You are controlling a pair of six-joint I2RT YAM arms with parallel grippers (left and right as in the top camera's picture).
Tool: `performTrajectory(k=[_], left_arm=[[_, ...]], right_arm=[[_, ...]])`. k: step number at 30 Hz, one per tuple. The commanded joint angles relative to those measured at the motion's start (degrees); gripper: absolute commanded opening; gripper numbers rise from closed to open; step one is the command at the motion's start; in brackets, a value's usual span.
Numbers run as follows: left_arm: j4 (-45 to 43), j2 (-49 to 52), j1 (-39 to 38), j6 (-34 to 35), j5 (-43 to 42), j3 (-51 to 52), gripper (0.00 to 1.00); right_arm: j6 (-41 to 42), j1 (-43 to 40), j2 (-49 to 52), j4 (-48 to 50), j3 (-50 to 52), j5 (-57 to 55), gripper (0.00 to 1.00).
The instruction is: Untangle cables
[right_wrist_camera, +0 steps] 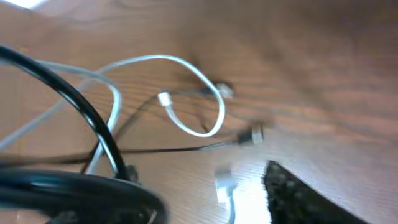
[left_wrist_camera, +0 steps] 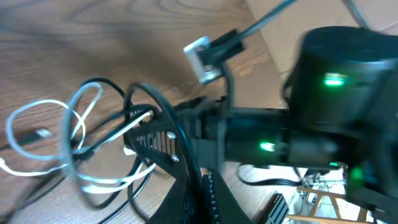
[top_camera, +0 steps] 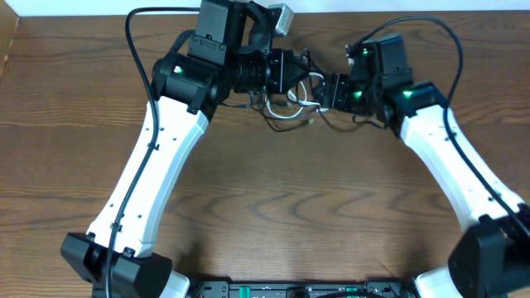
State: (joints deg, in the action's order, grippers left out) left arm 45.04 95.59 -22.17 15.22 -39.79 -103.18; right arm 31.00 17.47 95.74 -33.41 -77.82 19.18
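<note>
The white cable [top_camera: 291, 106] and the thin black cable [top_camera: 331, 124] hang tangled in a small bundle above the far middle of the table, between both grippers. In the left wrist view the white cable [left_wrist_camera: 43, 134] forms loops at the left, and the black cable [left_wrist_camera: 146, 102] arcs down into my left gripper [left_wrist_camera: 202, 196], whose fingers are pressed together on it. My left gripper [top_camera: 305, 81] is over the bundle. My right gripper [top_camera: 333, 91] is open beside it. In the right wrist view a white loop [right_wrist_camera: 199, 93] and a white plug [right_wrist_camera: 224, 185] lie between the spread fingers.
The thick black arm wires [top_camera: 132, 50] arch over both arms. My right arm's wrist with green lights [left_wrist_camera: 336, 124] fills the right of the left wrist view. The table's far edge [top_camera: 331, 7] is close behind the bundle.
</note>
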Motion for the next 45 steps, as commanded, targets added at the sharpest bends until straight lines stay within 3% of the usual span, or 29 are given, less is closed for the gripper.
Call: performTrajectory(k=[1, 10, 18, 24, 37, 45], left_arm=[[-0.5, -1.1, 0.4, 0.5, -1.6, -0.7, 0.07], [-4.3, -6.4, 5.6, 1.3, -1.6, -0.9, 0.07], [-14.7, -11.4, 15.8, 11.8, -1.6, -0.9, 0.07], [-21.3, -14.2, 20.3, 15.5, -1.6, -0.9, 0.07], [-39.3, -19.7, 21.3, 17.0, -1.0, -0.9, 0.07], [-39.8, -21.7, 21.3, 16.5, 10.4, -1.1, 0.07]], right_arm=[[4.2, -0.3, 2.4, -0.9, -0.1, -5.7, 0.55], [4.5, -1.2, 7.8, -3.5, -0.1, -9.6, 0.53], [4.5, -2.7, 10.5, -8.2, -0.1, -14.8, 0.55], [2.7, -4.5, 10.8, -10.3, 0.3, -18.4, 0.59], [0.7, -7.4, 10.8, -8.3, 6.8, -21.0, 0.64], [-4.2, -7.4, 10.8, -4.0, 12.3, -20.9, 0.72]])
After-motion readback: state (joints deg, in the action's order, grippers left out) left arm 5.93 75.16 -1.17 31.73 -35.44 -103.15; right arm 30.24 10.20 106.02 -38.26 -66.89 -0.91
